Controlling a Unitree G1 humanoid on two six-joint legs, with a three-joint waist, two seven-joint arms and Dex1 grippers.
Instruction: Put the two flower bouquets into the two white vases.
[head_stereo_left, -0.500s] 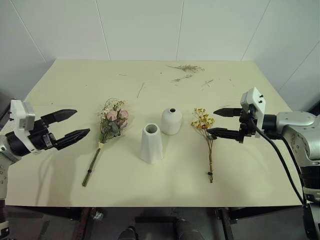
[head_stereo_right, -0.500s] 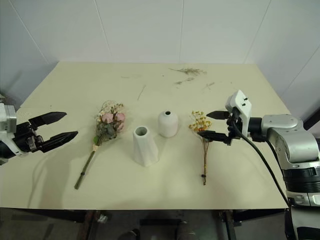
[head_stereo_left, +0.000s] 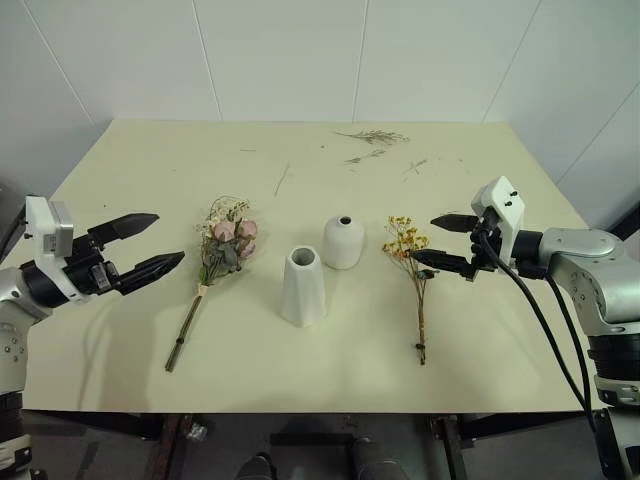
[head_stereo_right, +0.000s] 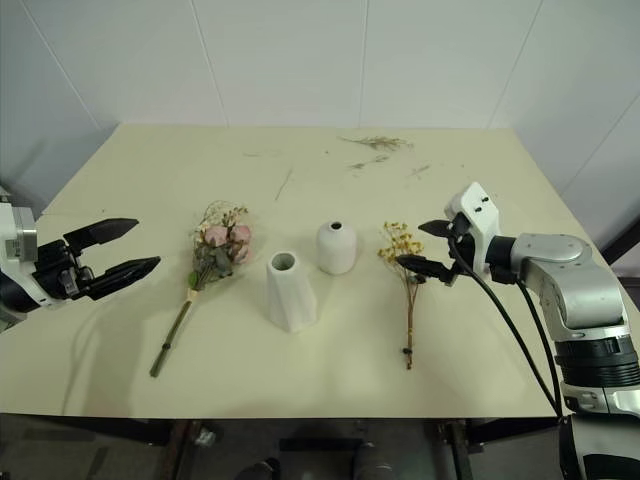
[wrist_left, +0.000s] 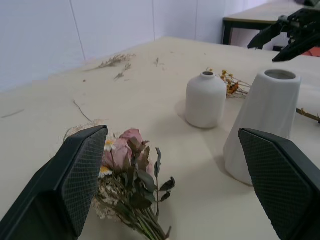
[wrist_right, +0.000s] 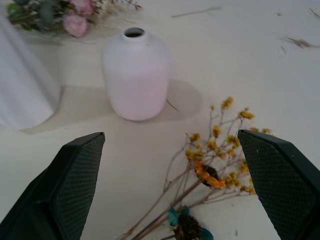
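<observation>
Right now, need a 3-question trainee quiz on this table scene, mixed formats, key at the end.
1. True or false: the pink bouquet already stands in a vase.
2. Which vase is nearer the yellow bouquet? A) the tall vase B) the round vase
3. Fill in: both the left gripper and the right gripper are ____.

Key: 1 false, it lies on the table; 2 B; 3 open, holding nothing.

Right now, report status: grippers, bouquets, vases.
Left gripper open, beside the rose bouquet. Right gripper open, over the yellow bouquet. Both bouquets flat on the table. Tall vase and round vase upright, empty. Nothing in the way.
</observation>
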